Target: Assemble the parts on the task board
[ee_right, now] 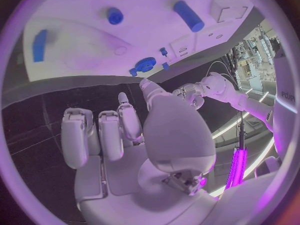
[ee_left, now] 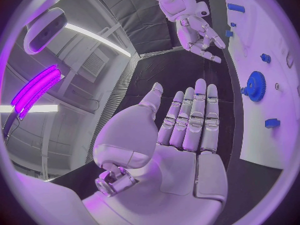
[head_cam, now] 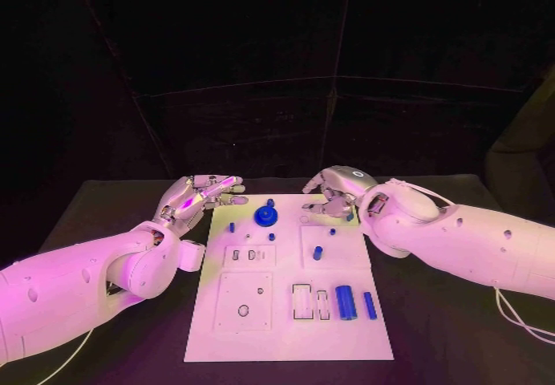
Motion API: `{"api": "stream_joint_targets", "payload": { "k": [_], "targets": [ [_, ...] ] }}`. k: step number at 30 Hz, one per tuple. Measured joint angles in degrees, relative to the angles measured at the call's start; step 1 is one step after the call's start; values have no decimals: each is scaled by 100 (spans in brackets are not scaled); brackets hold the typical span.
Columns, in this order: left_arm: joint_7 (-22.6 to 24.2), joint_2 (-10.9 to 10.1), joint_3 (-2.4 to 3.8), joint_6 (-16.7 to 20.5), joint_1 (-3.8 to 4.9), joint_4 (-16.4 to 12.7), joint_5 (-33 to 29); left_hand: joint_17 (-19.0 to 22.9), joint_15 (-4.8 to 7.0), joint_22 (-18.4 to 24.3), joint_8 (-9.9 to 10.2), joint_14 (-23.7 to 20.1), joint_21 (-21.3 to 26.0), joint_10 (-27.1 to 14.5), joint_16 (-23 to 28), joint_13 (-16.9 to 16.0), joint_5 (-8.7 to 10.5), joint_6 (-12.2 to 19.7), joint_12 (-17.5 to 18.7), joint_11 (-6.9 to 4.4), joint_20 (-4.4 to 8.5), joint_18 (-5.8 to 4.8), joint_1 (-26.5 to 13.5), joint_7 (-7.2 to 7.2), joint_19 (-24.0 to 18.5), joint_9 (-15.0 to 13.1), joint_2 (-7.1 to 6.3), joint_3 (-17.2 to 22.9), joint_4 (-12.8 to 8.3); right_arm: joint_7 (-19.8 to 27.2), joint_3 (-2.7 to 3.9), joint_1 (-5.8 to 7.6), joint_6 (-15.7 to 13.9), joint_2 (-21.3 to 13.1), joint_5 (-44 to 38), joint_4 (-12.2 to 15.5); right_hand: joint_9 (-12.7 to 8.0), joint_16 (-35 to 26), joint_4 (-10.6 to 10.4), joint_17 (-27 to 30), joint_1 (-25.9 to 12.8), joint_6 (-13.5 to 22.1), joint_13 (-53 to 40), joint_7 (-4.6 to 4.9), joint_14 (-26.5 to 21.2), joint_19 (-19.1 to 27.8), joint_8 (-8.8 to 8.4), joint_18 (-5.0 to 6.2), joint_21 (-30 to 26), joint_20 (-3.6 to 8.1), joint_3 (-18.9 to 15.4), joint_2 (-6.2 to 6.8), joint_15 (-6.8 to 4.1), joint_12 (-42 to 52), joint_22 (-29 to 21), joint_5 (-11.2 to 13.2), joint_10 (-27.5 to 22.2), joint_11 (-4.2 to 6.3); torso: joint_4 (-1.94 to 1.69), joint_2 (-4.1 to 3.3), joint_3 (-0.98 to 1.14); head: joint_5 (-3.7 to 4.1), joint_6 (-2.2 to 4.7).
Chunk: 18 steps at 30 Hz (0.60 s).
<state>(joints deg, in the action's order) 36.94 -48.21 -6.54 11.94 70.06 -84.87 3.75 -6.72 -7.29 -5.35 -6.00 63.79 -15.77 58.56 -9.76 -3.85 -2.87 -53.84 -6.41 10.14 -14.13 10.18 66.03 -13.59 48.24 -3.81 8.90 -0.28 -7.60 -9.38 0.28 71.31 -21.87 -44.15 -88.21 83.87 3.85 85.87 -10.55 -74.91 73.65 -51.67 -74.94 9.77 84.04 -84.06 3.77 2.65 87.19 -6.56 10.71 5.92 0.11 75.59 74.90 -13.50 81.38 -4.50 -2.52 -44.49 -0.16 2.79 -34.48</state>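
Observation:
The white task board lies in the middle of the black table. A blue gear sits near its far edge, with small blue pegs beside it. A thick blue cylinder and a thin blue pin lie at the near right. My left hand hovers at the board's far left corner, fingers straight and apart, holding nothing. At the far right corner my right hand hangs over the board edge, fingers loosely bent and empty. The gear lies between the two hands.
Shallow rectangular recesses and slots mark the board's near half. A short blue piece lies mid-board on the right. Black table surrounds the board on all sides, and a dark curtain stands behind.

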Motion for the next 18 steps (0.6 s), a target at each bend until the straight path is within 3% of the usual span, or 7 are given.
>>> {"api": "stream_joint_targets", "payload": {
  "k": [5, 11, 18],
  "targets": [
    [0, -11, -1, 0, 0, -10, 0, 0, 0, 9, 0, 0, 0, 0, 0, 0, 0, 0, 0, 0, 0, 0, 0, 0, 0, 0, 0, 0, 0, 292, -3, 2, 13, -586, 677, 45, 7, 0, 140, 0, 127, -64, 0, -24, 0, 0, 9, 0, 0, 0, -130, 60, 0, 0, 0, -170, 0, 0, 63, 7, 24, 2, 29],
    [0, 1, -1, -2, 0, -14, 0, 0, 0, 8, 0, 0, 0, 0, 0, 0, 0, 0, 0, 0, 0, 0, 0, 0, 0, 0, 0, 0, 0, 629, -5, 1, 102, -803, 1124, -75, 12, 0, 284, 0, 290, -114, 0, -55, 0, 0, 38, 0, 0, 0, -173, 77, 0, 0, 5, -170, 0, 0, 128, 9, 59, 25, 40],
    [0, 27, 0, -11, 0, 5, 0, 0, 0, 8, 0, 0, 0, 0, 0, 0, 0, 0, 0, 0, 0, 0, 0, 0, 0, 0, 0, 0, 0, 974, -6, -26, 217, -842, 1386, -404, 12, 0, 332, 0, 312, -114, 0, -55, 0, 0, 38, 0, 0, 0, -221, 99, 0, 0, 4, -170, 0, 0, 132, 3, 70, 76, 41]
  ]
}}
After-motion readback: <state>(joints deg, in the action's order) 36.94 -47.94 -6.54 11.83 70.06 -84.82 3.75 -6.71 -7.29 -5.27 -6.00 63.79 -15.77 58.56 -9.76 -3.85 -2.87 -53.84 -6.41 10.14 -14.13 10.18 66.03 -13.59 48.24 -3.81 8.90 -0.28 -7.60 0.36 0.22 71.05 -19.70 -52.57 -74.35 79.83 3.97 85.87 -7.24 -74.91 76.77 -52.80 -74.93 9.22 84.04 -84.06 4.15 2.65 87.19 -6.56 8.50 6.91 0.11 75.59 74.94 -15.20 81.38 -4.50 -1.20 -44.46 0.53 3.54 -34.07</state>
